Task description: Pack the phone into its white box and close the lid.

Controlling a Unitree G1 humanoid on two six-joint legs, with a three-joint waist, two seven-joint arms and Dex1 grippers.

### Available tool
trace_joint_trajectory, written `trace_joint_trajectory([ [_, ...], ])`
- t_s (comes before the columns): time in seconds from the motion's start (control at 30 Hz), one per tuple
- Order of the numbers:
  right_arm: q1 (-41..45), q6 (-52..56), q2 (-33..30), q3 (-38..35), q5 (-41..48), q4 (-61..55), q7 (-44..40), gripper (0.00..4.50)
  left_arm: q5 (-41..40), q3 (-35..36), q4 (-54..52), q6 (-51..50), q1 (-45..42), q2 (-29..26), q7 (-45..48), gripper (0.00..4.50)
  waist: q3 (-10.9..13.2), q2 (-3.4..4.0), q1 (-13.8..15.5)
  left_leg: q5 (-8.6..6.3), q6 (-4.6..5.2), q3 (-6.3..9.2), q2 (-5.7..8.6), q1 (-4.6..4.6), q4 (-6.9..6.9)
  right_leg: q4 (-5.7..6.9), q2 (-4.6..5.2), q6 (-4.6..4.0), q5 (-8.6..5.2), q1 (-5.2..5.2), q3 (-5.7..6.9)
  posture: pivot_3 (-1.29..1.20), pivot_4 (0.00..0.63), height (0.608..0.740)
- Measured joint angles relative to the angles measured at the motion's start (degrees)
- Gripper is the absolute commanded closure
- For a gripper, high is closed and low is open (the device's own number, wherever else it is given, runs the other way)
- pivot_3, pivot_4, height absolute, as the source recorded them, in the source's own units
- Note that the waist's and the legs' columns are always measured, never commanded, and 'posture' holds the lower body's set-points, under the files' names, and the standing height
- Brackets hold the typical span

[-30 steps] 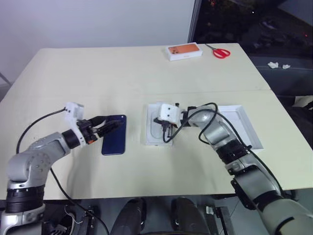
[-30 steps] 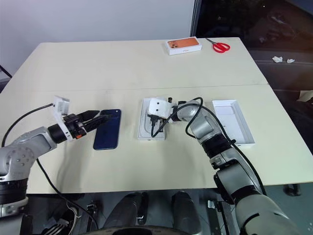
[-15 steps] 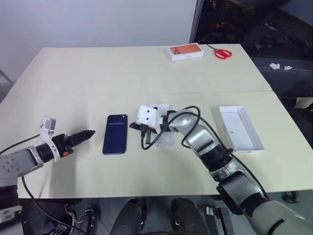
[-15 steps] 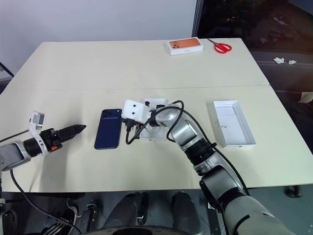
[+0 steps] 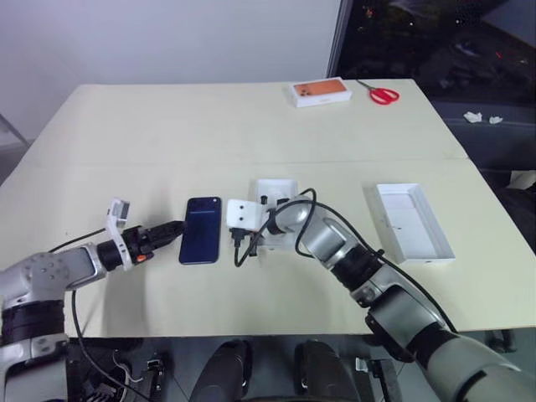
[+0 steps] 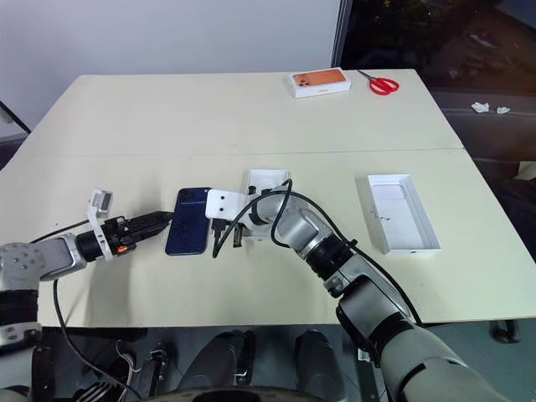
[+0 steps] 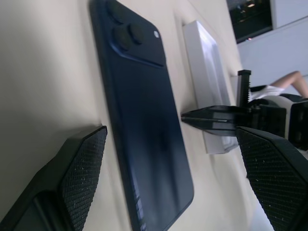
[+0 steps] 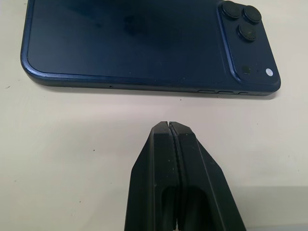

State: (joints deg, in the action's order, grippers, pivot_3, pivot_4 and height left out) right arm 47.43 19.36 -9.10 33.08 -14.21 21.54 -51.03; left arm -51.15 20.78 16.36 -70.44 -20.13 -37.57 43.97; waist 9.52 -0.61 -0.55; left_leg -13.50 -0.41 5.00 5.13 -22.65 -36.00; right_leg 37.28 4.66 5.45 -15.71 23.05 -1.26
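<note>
The left gripper [image 5: 172, 229], fingers spread wide, sits low at the phone's left edge; the right gripper [image 8: 169, 126], fingers pressed together, points at the phone's right edge, just short of touching. Between them the phone [image 5: 201, 240] lies back up on the table [image 5: 167, 134]. The white box [image 5: 276, 219] sits just right of it, partly hidden by the right wrist; a white tray [image 5: 412, 223] lies further right. An orange-printed box [image 5: 321, 91] and red scissors [image 5: 382, 93] rest far off. Half a second ago, the left gripper was well left of the phone.
</note>
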Motion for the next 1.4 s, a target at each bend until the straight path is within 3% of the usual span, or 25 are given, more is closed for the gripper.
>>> trace_joint_trajectory([
  [0.43, 2.1, -0.5, 1.2, -0.3, -0.8, 4.1, 1.1, 4.47, 2.7, -1.1, 0.7, -2.1, -4.3, 4.5, -2.0, 0.00, -0.2, 0.35, 0.2, -0.04, 0.06, 0.07, 0.06, 0.23, 0.00, -0.08, 0.04, 0.01, -0.01, -0.32, 0.01, 0.00, 0.150, 0.740],
  [0.73, 2.1, -0.4, 0.8, -1.6, -0.9, 4.5, 1.0, 4.47, 2.6, 2.1, 0.3, -5.6, -5.4, 7.3, -4.9, 0.00, -0.3, 0.39, 0.1, -0.04, 0.06, 0.08, 0.06, 0.23, 0.01, -0.10, 0.03, 0.01, -0.01, -0.32, 0.02, 0.00, 0.150, 0.740],
  [1.13, 2.1, -0.9, 0.9, -1.8, -1.2, 4.5, 0.9, 4.47, 3.6, 1.2, -5.6, -12.4, -6.8, 5.5, -10.9, 0.00, -0.2, 0.37, -0.5, -0.05, 0.06, 0.04, 0.01, 0.23, 0.14, -0.15, 0.00, 0.01, -0.01, -0.23, -0.02, 0.00, 0.150, 0.740],
  [1.4, 2.1, -1.0, -0.1, -2.7, -1.4, 5.2, 1.2, 4.47, 4.5, 7.4, -5.7, -14.4, -8.8, 13.5, -18.4, 0.00, -0.3, 0.39, 0.2, -0.04, 0.02, 0.14, 0.04, 0.29, 0.03, -0.14, 0.02, 0.02, -0.01, -0.41, 0.05, 0.00, 0.150, 0.740],
])
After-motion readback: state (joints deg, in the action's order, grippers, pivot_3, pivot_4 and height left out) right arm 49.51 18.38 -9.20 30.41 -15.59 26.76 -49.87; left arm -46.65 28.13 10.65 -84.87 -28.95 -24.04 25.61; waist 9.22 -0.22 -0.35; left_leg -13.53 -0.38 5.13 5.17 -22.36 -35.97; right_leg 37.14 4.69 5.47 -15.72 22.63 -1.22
